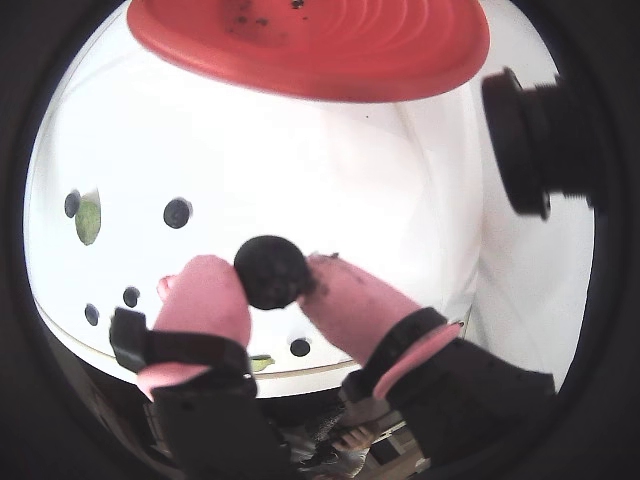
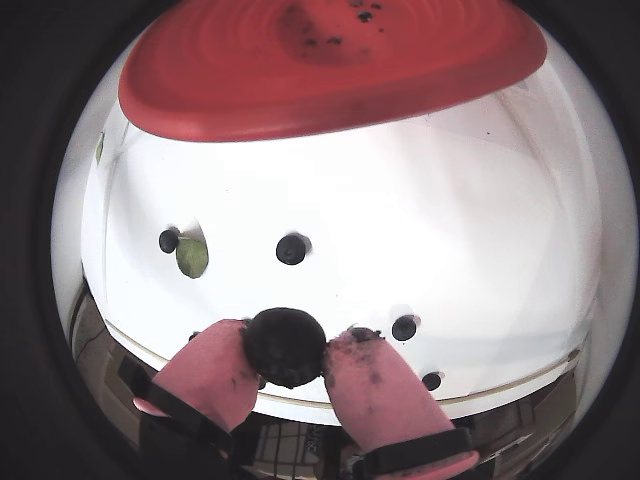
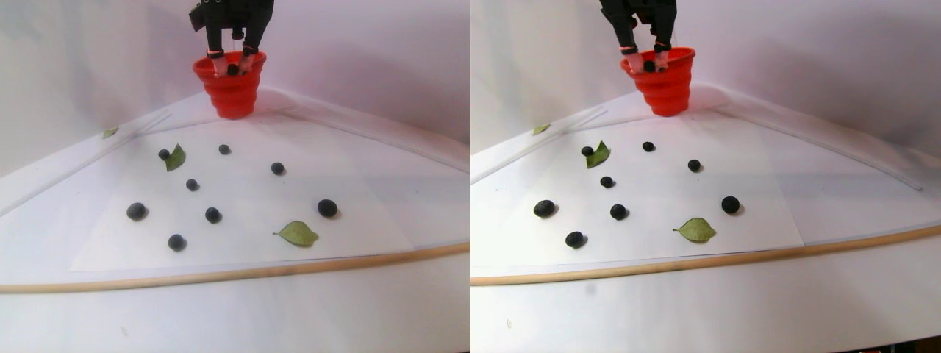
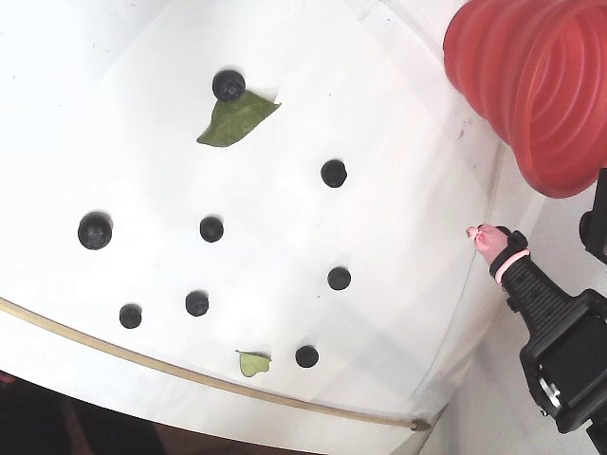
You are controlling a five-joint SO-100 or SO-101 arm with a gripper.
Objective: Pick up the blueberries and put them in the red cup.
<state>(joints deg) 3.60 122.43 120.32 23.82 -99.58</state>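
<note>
Now the gripper [image 2: 288, 350] pinches 1 blueberry [image 2: 285, 346] short of the red cup's [image 3: 231, 92] rim; I'd center it over the opening before releasing, since 8 blueberries [image 4: 211, 228] wait.

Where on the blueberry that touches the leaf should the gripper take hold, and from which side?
Judging from the fixed view, that blueberry sits at the upper tip of the green leaf. Being round, it likely suits a descent from straight above, fingers closing across its widest middle. Set them left and right in that view, so neither lands on the leaf below. The gripper is now shut on another berry.
</note>
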